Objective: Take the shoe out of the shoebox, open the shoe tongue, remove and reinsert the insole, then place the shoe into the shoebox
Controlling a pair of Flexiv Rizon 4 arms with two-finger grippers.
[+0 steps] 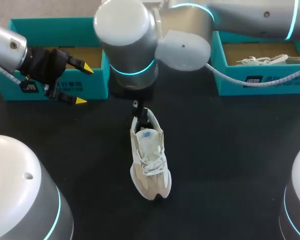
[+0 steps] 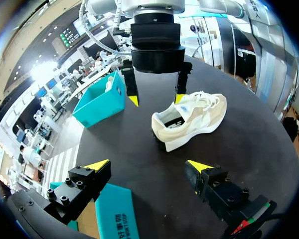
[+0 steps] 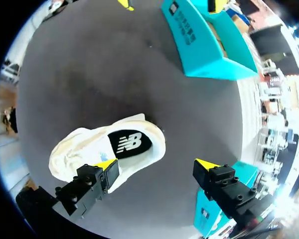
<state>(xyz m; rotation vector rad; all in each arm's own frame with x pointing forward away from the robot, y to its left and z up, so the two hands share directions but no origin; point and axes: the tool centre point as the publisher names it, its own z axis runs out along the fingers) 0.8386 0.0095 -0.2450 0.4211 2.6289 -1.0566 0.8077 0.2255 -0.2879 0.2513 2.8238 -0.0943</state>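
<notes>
Right pincer just above heel of shoe

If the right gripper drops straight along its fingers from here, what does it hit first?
Likely the shoe: one fingertip of the right gripper sits over its heel collar, the other over bare table. Depth is unclear, so that finger might just clear the heel.
</notes>
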